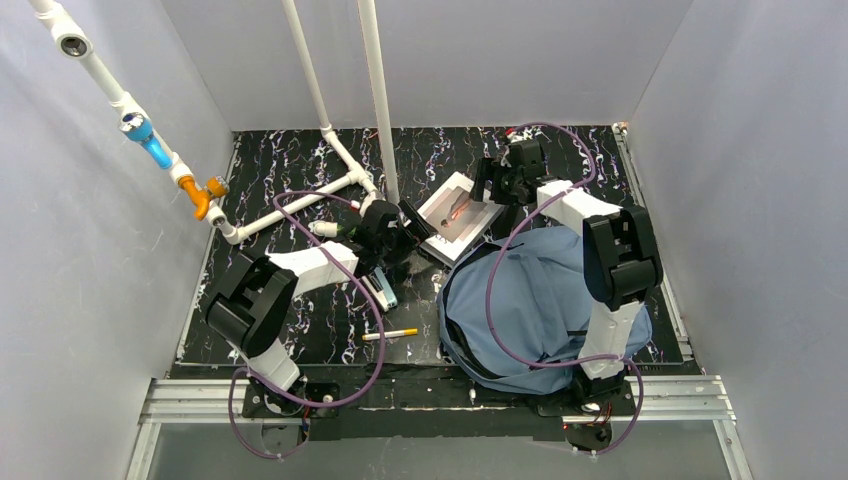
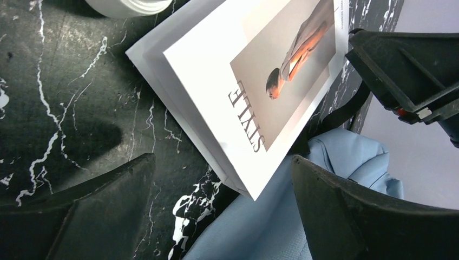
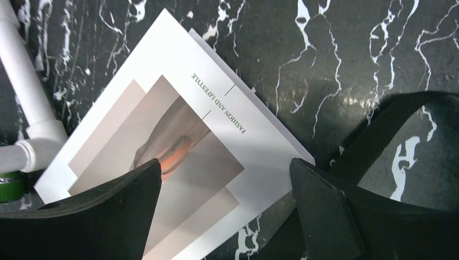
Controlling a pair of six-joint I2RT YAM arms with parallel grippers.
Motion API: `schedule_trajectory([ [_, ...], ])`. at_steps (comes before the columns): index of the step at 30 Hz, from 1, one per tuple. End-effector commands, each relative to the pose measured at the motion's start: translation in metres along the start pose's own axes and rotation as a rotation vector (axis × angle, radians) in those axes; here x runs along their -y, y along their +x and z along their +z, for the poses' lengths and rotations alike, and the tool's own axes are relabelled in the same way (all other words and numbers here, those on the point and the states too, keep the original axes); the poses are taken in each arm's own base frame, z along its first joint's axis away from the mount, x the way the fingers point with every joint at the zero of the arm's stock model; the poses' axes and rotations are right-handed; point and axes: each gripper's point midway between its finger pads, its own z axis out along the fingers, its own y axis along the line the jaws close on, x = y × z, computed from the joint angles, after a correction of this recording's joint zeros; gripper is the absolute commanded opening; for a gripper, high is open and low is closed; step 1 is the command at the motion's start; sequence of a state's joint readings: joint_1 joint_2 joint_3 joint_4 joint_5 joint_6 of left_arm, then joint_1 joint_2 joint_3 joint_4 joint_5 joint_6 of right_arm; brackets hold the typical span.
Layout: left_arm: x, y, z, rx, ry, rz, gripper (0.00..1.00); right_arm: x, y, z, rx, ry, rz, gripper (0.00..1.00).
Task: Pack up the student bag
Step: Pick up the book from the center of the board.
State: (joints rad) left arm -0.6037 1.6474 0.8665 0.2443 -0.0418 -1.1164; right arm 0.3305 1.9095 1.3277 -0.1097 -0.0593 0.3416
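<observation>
On the dark marbled table [image 1: 320, 345], just past the blue backpack [image 1: 530, 300], we see a magazine [image 1: 458, 212]. Its cover reads "STYLE" in large letters and "FASHION AND LIFESTYLE" in small green ones (a finer line along one edge is too small to read). Our left gripper [image 2: 219, 179] hovers at the magazine's left edge, its 2 fingers spread wide and holding nothing; that arm bends at the elbow and reaches rightward. Our right gripper [image 3: 224, 168] hangs over the magazine's far right side, equally spread and empty, its arm arching above the backpack. The backpack lies at the table's near right, and the magazine's near corner overlaps its fabric.
</observation>
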Motion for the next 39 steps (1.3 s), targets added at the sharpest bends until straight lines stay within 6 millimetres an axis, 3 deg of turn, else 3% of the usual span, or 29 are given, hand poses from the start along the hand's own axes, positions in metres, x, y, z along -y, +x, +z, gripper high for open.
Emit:
schedule_trajectory([
  [1, 0.005, -0.006, 0.008, 0.024, 0.040, -0.015, 0.94, 0.028, 0.066, 0.023, -0.200, 0.019, 0.116, 0.95],
  [7, 0.004, -0.005, 0.017, 0.030, 0.051, -0.056, 0.96, 0.035, 0.083, 0.030, -0.253, 0.024, 0.189, 0.95],
  [12, -0.004, 0.000, 0.024, 0.053, 0.048, -0.113, 0.98, 0.032, 0.084, 0.033, -0.266, -0.001, 0.216, 0.94],
  [18, -0.002, -0.007, 0.030, 0.230, 0.127, -0.115, 0.98, 0.028, 0.081, 0.033, -0.265, -0.013, 0.227, 0.94],
  [23, -0.009, -0.009, 0.039, 0.320, 0.174, -0.304, 0.98, 0.027, 0.080, 0.030, -0.262, -0.012, 0.234, 0.93],
  [26, -0.011, -0.019, 0.036, 0.413, 0.171, -0.305, 0.97, 0.027, 0.079, 0.029, -0.260, -0.012, 0.235, 0.93],
  [34, 0.031, -0.034, 0.016, 0.495, 0.328, -0.220, 0.85, 0.020, 0.078, 0.027, -0.257, -0.039, 0.232, 0.93],
  [39, 0.064, -0.041, 0.000, 0.500, 0.453, -0.266, 0.63, 0.016, 0.077, 0.020, -0.248, -0.061, 0.206, 0.95],
])
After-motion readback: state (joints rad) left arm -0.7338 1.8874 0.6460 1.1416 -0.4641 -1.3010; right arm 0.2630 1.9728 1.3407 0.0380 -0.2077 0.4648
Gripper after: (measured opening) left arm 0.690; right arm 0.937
